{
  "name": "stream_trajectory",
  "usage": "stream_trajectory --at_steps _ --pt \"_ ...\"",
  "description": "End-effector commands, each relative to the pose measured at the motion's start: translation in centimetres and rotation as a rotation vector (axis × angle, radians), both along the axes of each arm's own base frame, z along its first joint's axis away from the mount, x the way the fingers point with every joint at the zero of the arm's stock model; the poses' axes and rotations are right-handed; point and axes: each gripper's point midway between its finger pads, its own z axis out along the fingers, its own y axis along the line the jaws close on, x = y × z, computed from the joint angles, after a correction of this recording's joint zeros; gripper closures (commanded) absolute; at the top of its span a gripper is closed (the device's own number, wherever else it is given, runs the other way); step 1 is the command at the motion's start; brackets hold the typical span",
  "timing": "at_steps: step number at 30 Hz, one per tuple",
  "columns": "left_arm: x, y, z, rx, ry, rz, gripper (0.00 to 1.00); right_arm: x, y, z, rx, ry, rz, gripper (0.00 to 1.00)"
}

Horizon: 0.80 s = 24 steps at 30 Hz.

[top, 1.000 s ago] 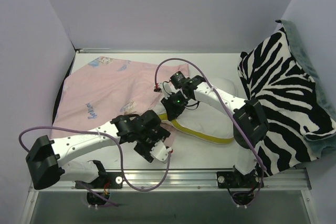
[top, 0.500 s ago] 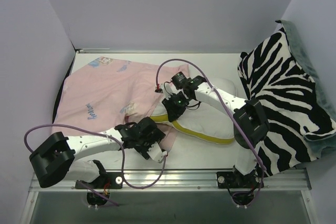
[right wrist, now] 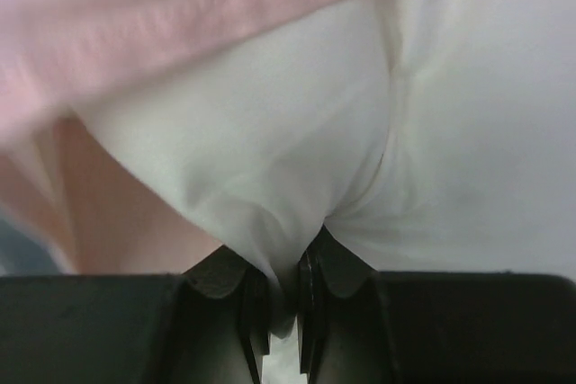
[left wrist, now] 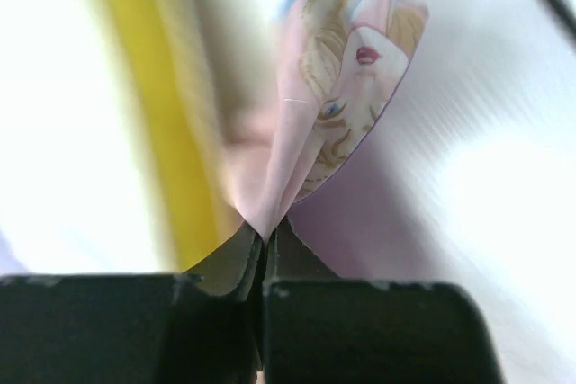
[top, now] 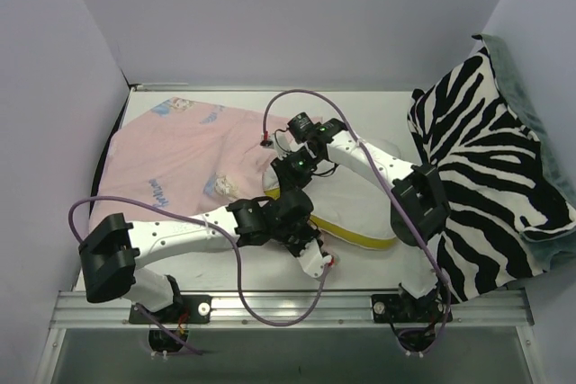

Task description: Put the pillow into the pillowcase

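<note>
Beside the pillow (top: 364,211), both pinch shut.
Left end effector (left wrist: 264,240) lifts pillowcase (left wrist: 346,87) edge open; right end effector (right wrist: 279,294) grips pillow, likely to push.

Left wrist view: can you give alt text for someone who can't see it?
The left gripper is shut on a pinched fold of the pillowcase, a printed blonde face showing. The pillow, yellow-banded and blurred, lies alongside.

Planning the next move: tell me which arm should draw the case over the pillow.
Left, probably: the left gripper pinches the pillowcase edge beside the pillow; the right gripper holds pillow fabric.
</note>
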Motion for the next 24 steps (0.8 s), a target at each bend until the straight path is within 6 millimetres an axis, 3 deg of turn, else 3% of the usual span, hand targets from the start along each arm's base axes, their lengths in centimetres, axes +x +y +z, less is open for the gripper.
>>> stream_trajectory --at_steps 1,3,4,7,8,9,11,12,13,15,16,17,19,21,22,24 --pt "-7.5 -5.0 6.6 -0.169 0.217 -0.144 1.0 1.4 2.6 1.5 0.095 0.083 -0.054 1.0" --pt "-9.0 -6.4 8.0 -0.203 0.255 -0.167 1.0 2.2 3.3 1.6 0.115 0.099 -0.074 1.0" --pt "-9.6 -7.0 8.4 -0.218 0.27 -0.176 1.0 2.4 3.5 0.7 0.107 0.135 -0.098 1.0" --pt "-9.7 -7.5 7.7 -0.199 0.31 -0.15 0.99 2.2 3.9 -1.4 0.1 0.203 -0.133 1.0" --pt "-9.5 -7.3 7.3 -0.192 0.309 -0.138 0.9 2.4 4.1 -1.8 0.107 0.207 -0.141 1.0" --pt "-9.3 -6.5 6.9 -0.18 0.306 -0.107 0.65 2.0 3.8 -2.6 0.096 0.234 -0.151 1.0" --pt "-9.3 -5.4 7.5 -0.187 0.306 -0.077 0.43 1.8 3.5 -2.9 0.094 0.26 -0.18 1.0" --pt "-9.4 -4.4 9.1 -0.219 0.32 -0.038 0.3 1.5 3.3 -2.7 0.092 0.265 -0.185 0.96" --pt "-9.3 -3.6 9.7 -0.225 0.33 -0.004 0.26 1.2 2.8 -2.1 0.096 0.261 -0.193 0.83" --pt "-9.0 -1.2 12.3 -0.256 0.391 0.102 0.22 1.0 1.9 -1.1 0.096 0.249 -0.223 0.66" --pt "-8.6 -0.5 13.2 -0.269 0.416 0.151 0.21 0.6 1.2 0.2 0.108 0.228 -0.232 0.51" --pt "-8.3 0.4 15.3 -0.314 0.469 0.229 0.21 0.8 0.4 0.8 0.111 0.217 -0.256 0.45" --pt "-5.5 2.6 16.2 -0.338 0.517 0.403 0.21 0.7 -1.1 3.1 0.131 0.171 -0.28 0.39" --pt "-3.4 4.7 17.1 -0.374 0.561 0.571 0.21 0.5 -3.3 3.9 0.115 0.193 -0.335 0.39" --pt "-0.9 6.2 17.1 -0.402 0.558 0.691 0.21 0.4 -4.2 5.1 0.132 0.176 -0.356 0.39" --pt "1.5 7.9 16.4 -0.419 0.584 0.868 0.21 0.0 -6.1 4.7 0.098 0.178 -0.399 0.37"
